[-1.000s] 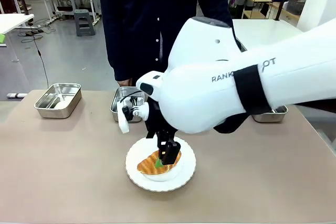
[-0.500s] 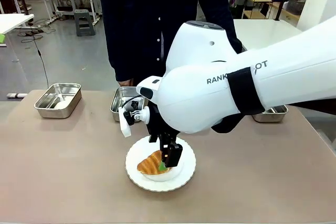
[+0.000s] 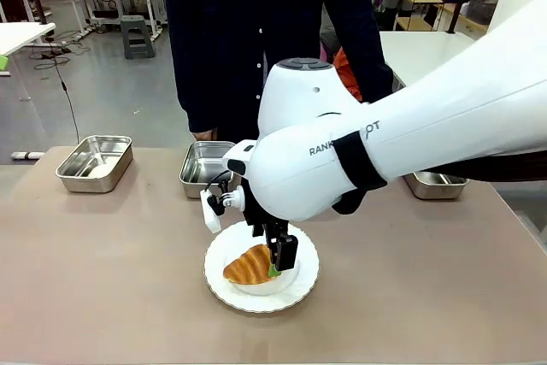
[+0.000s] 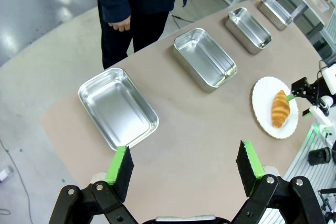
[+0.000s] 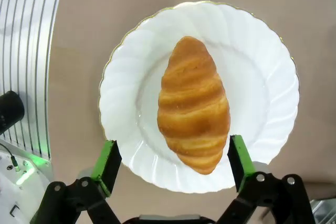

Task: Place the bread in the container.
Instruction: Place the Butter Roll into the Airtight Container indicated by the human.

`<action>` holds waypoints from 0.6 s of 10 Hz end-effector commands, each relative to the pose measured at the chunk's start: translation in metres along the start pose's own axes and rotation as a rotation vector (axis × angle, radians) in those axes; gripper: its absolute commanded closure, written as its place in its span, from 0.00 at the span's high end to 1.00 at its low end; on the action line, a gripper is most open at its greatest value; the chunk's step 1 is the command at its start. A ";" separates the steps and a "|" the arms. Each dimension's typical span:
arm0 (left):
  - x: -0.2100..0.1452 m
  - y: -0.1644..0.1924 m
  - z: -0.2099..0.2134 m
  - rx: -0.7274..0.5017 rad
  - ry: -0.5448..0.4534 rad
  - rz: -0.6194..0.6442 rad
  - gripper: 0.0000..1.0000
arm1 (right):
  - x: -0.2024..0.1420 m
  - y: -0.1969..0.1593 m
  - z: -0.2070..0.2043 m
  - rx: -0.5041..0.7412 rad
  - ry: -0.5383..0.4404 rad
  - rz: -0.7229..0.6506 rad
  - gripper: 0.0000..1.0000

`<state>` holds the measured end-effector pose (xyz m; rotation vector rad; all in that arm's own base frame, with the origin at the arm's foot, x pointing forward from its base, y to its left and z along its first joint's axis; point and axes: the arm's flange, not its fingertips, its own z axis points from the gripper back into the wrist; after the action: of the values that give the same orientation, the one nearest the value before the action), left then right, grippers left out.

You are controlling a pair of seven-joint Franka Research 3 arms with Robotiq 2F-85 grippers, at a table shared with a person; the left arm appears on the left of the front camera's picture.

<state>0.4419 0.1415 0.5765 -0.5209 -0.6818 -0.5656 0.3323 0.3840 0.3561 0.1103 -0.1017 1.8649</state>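
The bread (image 3: 249,267), a golden-brown croissant, lies on a round white plate (image 3: 301,285) at the table's near middle. My right gripper (image 3: 279,264) hangs open just over the croissant's right end. In the right wrist view its green pads (image 5: 107,162) straddle the near tip of the bread (image 5: 193,103) above the plate (image 5: 252,77), not touching it. My left gripper (image 4: 185,163) is open and empty, high above the table. Below it stand several steel containers (image 4: 118,107), all empty, with the bread (image 4: 280,108) off to the right.
In the front view, steel pans stand at the far left (image 3: 95,161), behind the plate (image 3: 203,167) and at the right (image 3: 438,184). A person (image 3: 256,40) in dark clothing stands at the far edge, one hand (image 4: 122,23) hanging by the table.
My right gripper has slid a little to the right along the croissant and lower, still open. The arm's bulk has sunk a little. The croissant has not moved.
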 end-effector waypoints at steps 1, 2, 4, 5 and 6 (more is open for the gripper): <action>-0.001 0.000 0.001 -0.008 -0.010 -0.007 1.00 | 0.010 -0.007 -0.008 -0.012 0.033 0.036 1.00; -0.001 0.000 0.001 -0.008 -0.010 -0.007 1.00 | 0.011 -0.007 -0.014 -0.016 0.055 0.052 1.00; -0.001 0.000 0.001 -0.008 -0.010 -0.007 1.00 | 0.011 -0.007 -0.022 -0.030 0.079 0.073 1.00; -0.001 0.000 0.001 -0.008 -0.010 -0.007 1.00 | 0.011 -0.008 -0.027 -0.046 0.082 0.074 1.00; -0.001 0.000 0.001 -0.008 -0.010 -0.007 1.00 | 0.012 -0.009 -0.031 -0.069 0.088 0.081 1.00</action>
<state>0.4419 0.1415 0.5765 -0.5209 -0.6819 -0.5656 0.3347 0.3969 0.3327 0.0263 -0.0775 1.9586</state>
